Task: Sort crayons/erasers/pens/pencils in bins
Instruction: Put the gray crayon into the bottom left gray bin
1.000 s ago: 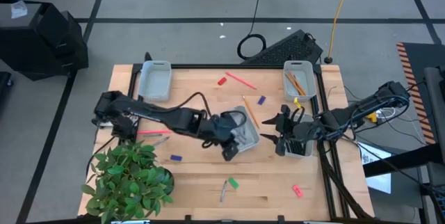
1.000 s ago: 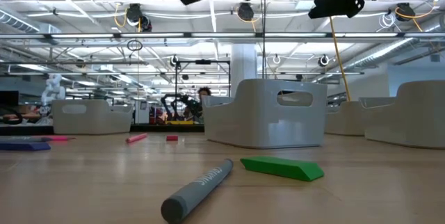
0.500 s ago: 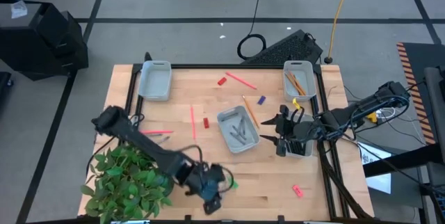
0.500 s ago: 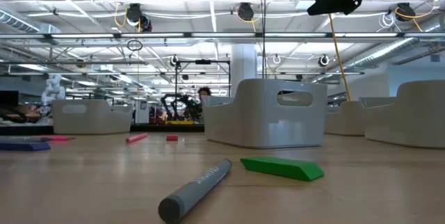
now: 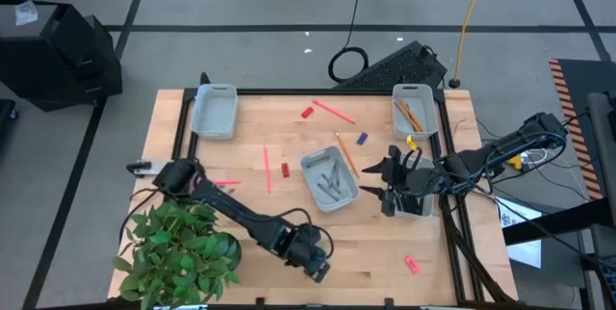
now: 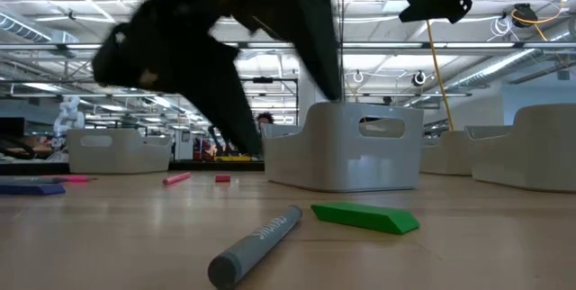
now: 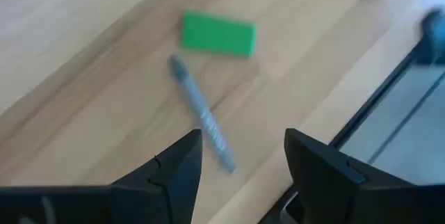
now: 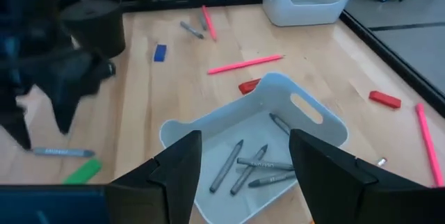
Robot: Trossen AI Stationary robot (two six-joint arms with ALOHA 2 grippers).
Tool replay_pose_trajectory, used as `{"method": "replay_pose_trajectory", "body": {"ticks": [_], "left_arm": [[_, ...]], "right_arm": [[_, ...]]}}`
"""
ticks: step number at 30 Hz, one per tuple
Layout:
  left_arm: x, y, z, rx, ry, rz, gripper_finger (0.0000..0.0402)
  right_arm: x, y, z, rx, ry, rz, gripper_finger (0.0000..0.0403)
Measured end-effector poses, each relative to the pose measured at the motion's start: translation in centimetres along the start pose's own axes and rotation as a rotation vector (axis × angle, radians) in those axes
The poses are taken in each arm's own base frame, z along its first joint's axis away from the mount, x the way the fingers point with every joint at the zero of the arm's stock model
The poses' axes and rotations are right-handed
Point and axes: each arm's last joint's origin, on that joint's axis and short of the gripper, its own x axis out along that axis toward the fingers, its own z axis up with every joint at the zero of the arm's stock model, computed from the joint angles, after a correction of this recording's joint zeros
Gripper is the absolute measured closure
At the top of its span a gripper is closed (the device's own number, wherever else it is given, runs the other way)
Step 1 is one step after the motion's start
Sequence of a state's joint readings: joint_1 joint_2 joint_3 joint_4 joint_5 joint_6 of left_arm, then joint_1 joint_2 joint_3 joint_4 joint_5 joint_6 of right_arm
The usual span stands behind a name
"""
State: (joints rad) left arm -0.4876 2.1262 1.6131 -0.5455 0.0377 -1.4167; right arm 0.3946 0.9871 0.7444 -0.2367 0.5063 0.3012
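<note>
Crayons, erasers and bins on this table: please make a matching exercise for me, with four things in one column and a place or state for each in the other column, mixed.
Things:
1. green eraser
2. middle bin
3. left pincer
4. red eraser

Places or states:
A. open, above a lone crayon
B. holds grey crayons
C. beside the lone crayon's tip
D. just left of the middle bin

Pairs: 1-C, 2-B, 3-A, 4-D

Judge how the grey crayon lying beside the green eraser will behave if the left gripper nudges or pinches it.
The grey crayon looks like a round stick lying flat, so a sideways nudge would probably roll it. It seems stiff and light. The open left gripper hovers over it; the green eraser, close to one tip, might get bumped.
</note>
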Motion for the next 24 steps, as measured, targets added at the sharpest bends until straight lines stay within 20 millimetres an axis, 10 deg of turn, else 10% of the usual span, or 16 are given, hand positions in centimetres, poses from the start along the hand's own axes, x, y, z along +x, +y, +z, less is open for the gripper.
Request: {"method": "replay_pose_trajectory", "body": {"ticks": [24], "left_arm": [[2.2,2.0,2.0,-0.312,0.016,0.162,0.0235]], "right_arm": [[0.0,-0.1,0.0,-0.003,-0.013,-0.041,0.0190]]}}
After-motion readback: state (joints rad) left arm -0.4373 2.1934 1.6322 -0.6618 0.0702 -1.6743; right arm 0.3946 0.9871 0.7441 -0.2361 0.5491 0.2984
